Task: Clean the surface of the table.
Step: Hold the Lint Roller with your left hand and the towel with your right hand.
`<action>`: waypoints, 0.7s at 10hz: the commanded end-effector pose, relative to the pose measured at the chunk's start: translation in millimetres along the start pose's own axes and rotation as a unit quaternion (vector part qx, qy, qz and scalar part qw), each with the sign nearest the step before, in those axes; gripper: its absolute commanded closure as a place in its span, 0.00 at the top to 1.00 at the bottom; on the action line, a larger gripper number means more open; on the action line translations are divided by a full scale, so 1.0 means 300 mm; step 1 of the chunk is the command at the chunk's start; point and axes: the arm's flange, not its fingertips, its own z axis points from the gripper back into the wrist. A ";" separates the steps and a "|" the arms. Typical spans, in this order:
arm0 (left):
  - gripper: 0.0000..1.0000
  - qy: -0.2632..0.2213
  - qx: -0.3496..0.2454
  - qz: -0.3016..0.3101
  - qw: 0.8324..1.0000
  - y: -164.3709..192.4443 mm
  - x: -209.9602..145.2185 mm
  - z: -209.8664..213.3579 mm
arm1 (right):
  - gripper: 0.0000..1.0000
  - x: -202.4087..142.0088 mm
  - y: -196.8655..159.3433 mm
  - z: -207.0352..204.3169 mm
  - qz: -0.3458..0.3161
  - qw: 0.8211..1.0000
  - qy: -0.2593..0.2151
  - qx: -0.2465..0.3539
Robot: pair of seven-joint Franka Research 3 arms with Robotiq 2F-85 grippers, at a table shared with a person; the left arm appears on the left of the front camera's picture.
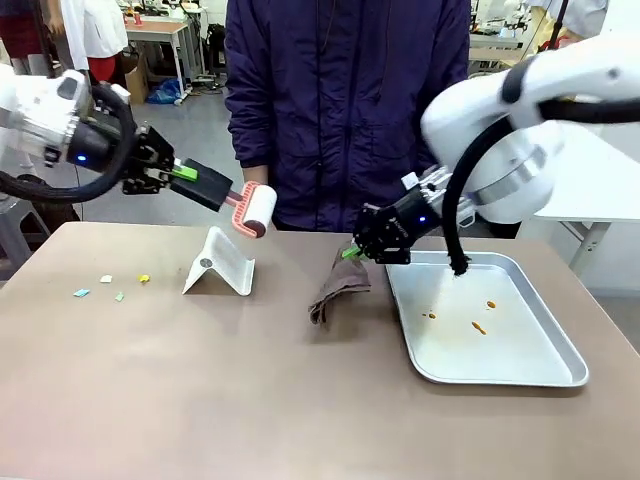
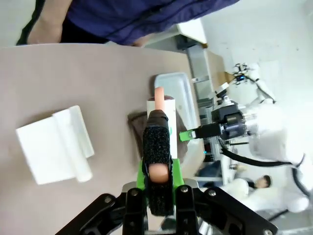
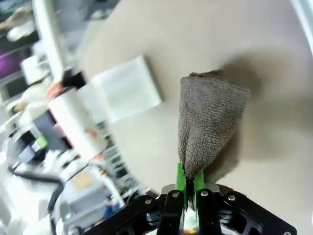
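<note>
Seemingly little is cleaned yet: small coloured paper scraps (image 1: pixel 110 285) lie at the left of the wide brownish-taupe table (image 1: pixel 250 400). Left gripper (image 1: pixel 172 172) clenches a white, pink-framed lint roller (image 1: pixel 252 210) aloft; right gripper (image 1: pixel 358 250) pinches a grey-brown cloth (image 1: pixel 340 285), its lower end above the table, beside the orange-spotted silver metal tray (image 1: pixel 560 370).

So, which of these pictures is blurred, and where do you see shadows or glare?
Front view: sharp, even light, only a soft shadow on the table under the cloth. Left wrist view: sharp up close, but the room at the right is washed out. Right wrist view: cloth sharp, lint roller and background blurred.
</note>
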 end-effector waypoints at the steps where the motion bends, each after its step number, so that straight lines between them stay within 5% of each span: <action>1: 0.00 -0.013 -0.023 0.036 0.999 0.022 -0.061 0.122 | 0.00 -0.102 -0.154 0.090 0.036 0.996 0.056 0.056; 4: 0.00 -0.041 -0.071 0.074 0.994 0.061 -0.239 0.414 | 0.00 -0.286 -0.267 0.243 0.082 0.991 0.034 0.100; 7: 0.00 -0.016 -0.078 0.045 0.996 0.131 -0.474 0.666 | 0.00 -0.398 -0.513 0.524 0.047 0.979 -0.055 0.188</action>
